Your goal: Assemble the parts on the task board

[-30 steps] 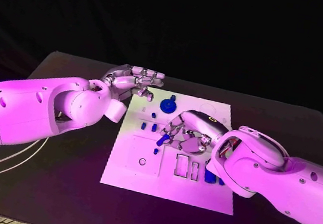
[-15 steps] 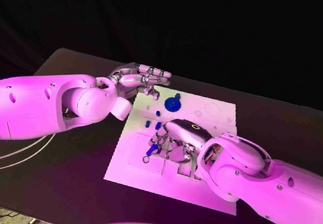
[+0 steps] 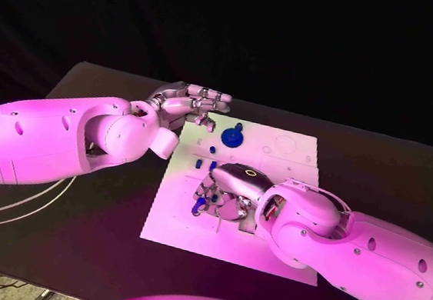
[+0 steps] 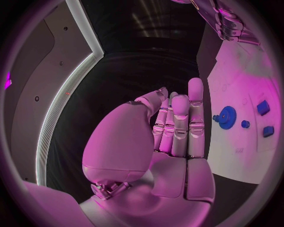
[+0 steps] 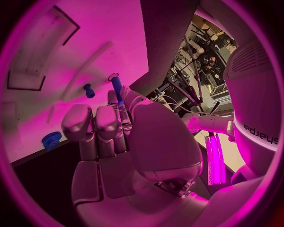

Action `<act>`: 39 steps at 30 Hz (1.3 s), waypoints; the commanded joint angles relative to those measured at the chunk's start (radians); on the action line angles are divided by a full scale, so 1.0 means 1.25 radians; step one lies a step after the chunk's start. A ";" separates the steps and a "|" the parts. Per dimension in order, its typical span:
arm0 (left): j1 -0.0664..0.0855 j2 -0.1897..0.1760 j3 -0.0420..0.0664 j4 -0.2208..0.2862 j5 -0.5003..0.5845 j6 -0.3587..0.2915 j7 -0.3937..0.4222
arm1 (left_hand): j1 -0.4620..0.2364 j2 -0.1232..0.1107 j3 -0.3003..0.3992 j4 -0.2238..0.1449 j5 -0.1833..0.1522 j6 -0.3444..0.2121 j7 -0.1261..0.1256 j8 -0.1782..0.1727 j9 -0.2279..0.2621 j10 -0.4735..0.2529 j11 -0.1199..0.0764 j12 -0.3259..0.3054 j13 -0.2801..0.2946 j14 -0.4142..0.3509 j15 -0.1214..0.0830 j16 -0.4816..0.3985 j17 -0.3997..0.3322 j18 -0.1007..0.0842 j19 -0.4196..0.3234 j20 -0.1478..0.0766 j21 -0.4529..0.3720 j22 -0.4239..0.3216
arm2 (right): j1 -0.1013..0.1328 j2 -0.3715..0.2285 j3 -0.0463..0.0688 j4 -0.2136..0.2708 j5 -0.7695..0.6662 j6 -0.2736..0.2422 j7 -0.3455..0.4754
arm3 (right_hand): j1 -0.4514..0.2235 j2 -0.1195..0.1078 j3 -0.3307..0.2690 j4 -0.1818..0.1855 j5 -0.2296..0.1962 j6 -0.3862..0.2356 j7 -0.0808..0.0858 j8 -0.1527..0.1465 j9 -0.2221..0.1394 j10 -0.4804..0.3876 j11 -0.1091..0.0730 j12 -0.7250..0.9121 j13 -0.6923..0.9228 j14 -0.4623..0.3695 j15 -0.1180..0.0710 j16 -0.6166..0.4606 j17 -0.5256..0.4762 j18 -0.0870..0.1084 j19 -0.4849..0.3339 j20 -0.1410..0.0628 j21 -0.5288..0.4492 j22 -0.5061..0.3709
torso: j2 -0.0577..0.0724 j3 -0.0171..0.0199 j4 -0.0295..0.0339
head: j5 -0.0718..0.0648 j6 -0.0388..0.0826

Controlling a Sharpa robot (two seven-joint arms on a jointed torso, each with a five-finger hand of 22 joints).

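Right hand (image 3: 229, 193) pinching a blue peg (image 3: 199, 206) over the white board (image 3: 183, 226), gear (image 3: 233, 136) at 12 o'clock; left hand (image 3: 185, 103) partly open, holding nothing.

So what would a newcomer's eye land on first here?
Probably the right hand, low over the middle of the white board, pinching a blue peg. Next, the left hand raised at the board's far left corner, holding nothing, with a blue gear lying nearby.
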 commanded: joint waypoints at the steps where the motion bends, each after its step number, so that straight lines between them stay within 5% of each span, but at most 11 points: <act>1: 0.000 0.002 0.000 0.001 -0.001 0.015 0.002 | -0.001 0.007 -0.003 0.000 0.005 -0.006 0.002 -0.002 -0.001 -0.006 -0.001 0.003 0.001 -0.005 0.001 0.001 -0.001 0.015 -0.002 0.004 -0.005 -0.001 | -0.003 0.004 0.000 -0.003 -0.038 0.026 -0.002 | -0.008 0.003 0.001 0.003 0.003 -0.001 0.002 0.004 0.001 -0.002 0.002 -0.004 0.001 0.019 0.002 -0.001 -0.001 -0.005 -0.004 0.003 0.001 -0.001 | 0.000 -0.0005 0.0000 | 0.002 -0.002; 30: 0.000 0.003 0.000 0.000 -0.001 0.015 0.000 | -0.001 0.007 -0.003 -0.001 0.005 -0.007 0.003 -0.002 -0.001 -0.007 0.000 0.004 0.001 -0.005 0.001 0.001 -0.001 0.015 -0.002 0.005 -0.005 -0.001 | -0.010 0.023 -0.002 0.005 -0.122 0.064 -0.080 | -0.024 -0.009 -0.003 0.006 -0.002 -0.005 0.003 0.000 0.000 -0.002 0.004 -0.009 0.001 0.014 0.003 -0.014 -0.018 -0.002 -0.014 0.004 -0.007 -0.016 | -0.001 -0.0007 0.0007 | 0.009 -0.017; 39: 0.000 0.004 0.000 -0.002 -0.001 0.016 -0.005 | -0.001 0.006 -0.004 -0.002 0.005 -0.009 0.004 -0.002 -0.001 -0.010 0.001 0.005 0.001 -0.006 0.002 0.002 -0.002 0.015 -0.002 0.005 -0.005 -0.001 | -0.010 0.024 -0.005 0.005 -0.116 0.059 -0.095 | -0.080 -0.052 -0.045 0.031 0.002 -0.092 0.025 -0.014 -0.019 -0.042 0.023 -0.029 0.000 0.004 0.019 -0.037 -0.047 0.007 -0.045 0.018 -0.038 -0.066 | -0.001 -0.0007 -0.0008 | 0.014 -0.018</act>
